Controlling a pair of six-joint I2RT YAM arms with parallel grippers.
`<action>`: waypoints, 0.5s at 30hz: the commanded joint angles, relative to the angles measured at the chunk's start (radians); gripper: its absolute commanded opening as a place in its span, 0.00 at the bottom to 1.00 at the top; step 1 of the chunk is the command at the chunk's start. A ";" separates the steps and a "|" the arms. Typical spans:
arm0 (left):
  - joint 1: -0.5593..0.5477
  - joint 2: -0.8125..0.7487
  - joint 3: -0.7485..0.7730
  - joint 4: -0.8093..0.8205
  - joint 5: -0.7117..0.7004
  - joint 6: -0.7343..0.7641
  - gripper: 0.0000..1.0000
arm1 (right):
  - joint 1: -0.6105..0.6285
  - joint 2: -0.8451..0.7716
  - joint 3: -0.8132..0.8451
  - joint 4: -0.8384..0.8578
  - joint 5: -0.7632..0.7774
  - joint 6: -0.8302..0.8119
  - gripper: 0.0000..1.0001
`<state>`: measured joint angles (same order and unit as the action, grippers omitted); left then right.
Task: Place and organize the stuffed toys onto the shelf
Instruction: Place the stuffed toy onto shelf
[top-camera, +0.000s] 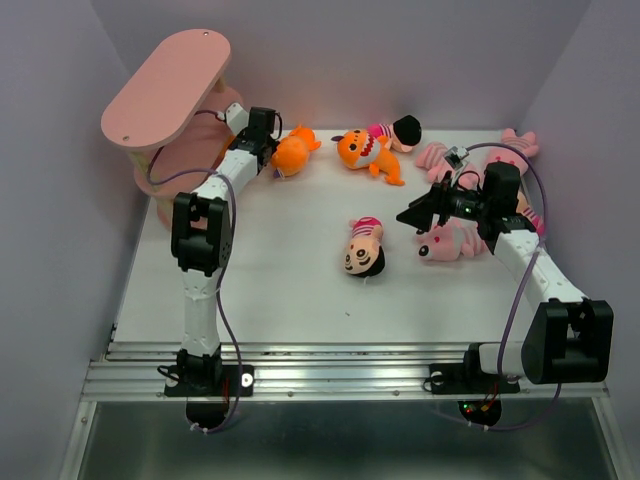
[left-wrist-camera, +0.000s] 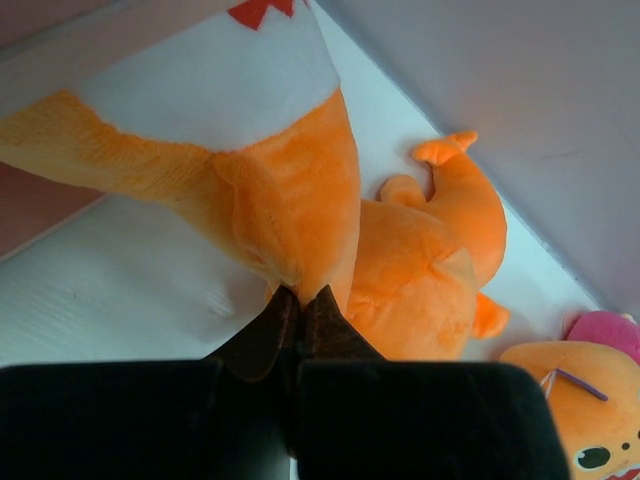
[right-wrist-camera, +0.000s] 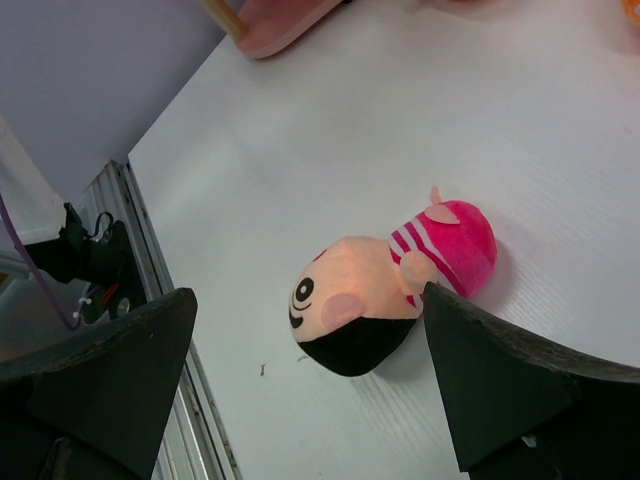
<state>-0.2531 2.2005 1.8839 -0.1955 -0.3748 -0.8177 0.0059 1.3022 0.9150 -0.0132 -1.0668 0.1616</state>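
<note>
The left claw (left-wrist-camera: 300, 310) fills the bottom of its wrist view, its dark fingers clenched tight on a fold of an orange shark-like plush toy (left-wrist-camera: 290, 210) with a white belly and red teeth. An orange tailed body lies just behind the fold; whether it is the same toy cannot be told. From above, this claw sits at the far left of the white surface (top-camera: 280, 300), just beside the lower tiers of the pink three-tier oval shelf (top-camera: 165, 85). The left arm stretches forward from its base, elbow raised, forearm angled toward the shelf.

The right claw (right-wrist-camera: 315, 385) is spread wide and grasps nothing. It points toward a peach-faced doll with black hair and a magenta striped top (right-wrist-camera: 390, 290), which lies on its side mid-surface. The right arm is bent, its forearm reaching inward.

A second orange shark plush (top-camera: 365, 150), another black-haired doll (top-camera: 398, 130) and light pink striped animals (top-camera: 450, 245) lie on the surface, well apart from the shelf.

The step in hand looks like carrying the gripped shark to the shelf. The next move likely calls for letting go of it.
</note>
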 joint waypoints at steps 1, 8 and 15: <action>0.021 0.008 0.087 0.010 -0.027 0.014 0.00 | -0.009 -0.026 -0.001 0.058 -0.024 -0.004 1.00; 0.026 0.038 0.126 0.021 -0.045 0.038 0.00 | -0.009 -0.015 -0.002 0.058 -0.027 -0.005 1.00; 0.034 0.073 0.161 0.016 -0.072 0.041 0.00 | -0.009 -0.011 -0.004 0.061 -0.030 -0.004 1.00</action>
<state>-0.2382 2.2692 1.9720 -0.2001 -0.3916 -0.7952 0.0059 1.3022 0.9150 -0.0132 -1.0740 0.1612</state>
